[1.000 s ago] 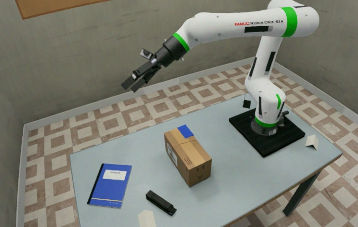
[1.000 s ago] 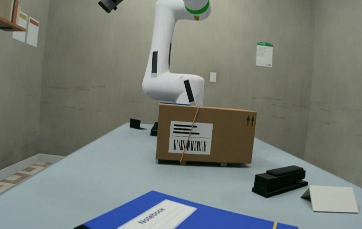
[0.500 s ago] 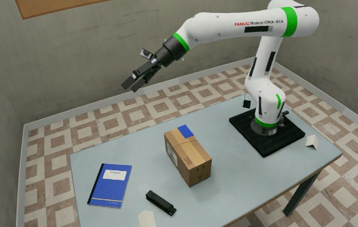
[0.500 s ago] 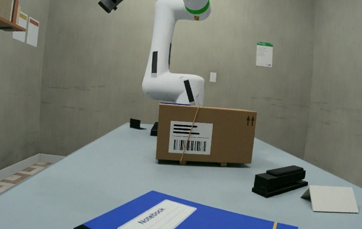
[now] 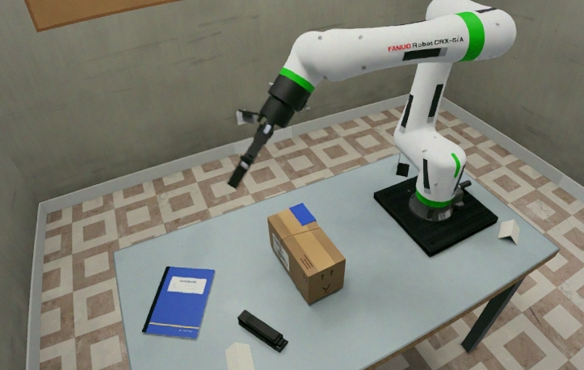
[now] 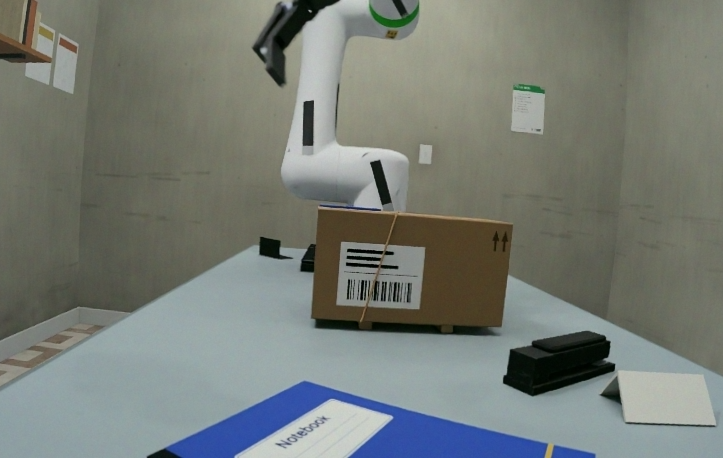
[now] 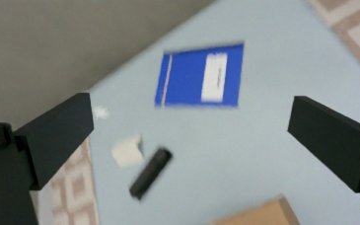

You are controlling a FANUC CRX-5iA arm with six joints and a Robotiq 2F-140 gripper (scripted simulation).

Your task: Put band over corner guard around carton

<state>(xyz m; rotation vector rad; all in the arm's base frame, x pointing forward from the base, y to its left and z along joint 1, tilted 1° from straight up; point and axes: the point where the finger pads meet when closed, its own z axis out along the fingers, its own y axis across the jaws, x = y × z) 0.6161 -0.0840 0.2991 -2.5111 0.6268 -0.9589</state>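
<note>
The brown carton (image 5: 305, 253) stands in the middle of the table, and it also shows in the exterior view (image 6: 412, 267). A blue corner guard (image 5: 303, 213) sits on its top far end. A thin tan band (image 6: 378, 270) runs slanted across the labelled side. On the top, the band (image 5: 296, 231) crosses just in front of the guard. My gripper (image 5: 237, 177) is open and empty, high above the table's far left edge and well away from the carton. It also shows in the wrist view (image 7: 192, 138).
A blue notebook (image 5: 178, 301), a black stapler (image 5: 262, 330) and a white folded card (image 5: 238, 356) lie near the front left. Another folded card (image 5: 510, 229) lies at the right edge, next to the arm's black base plate (image 5: 436, 216). A small black bracket (image 6: 269, 247) stands behind the carton.
</note>
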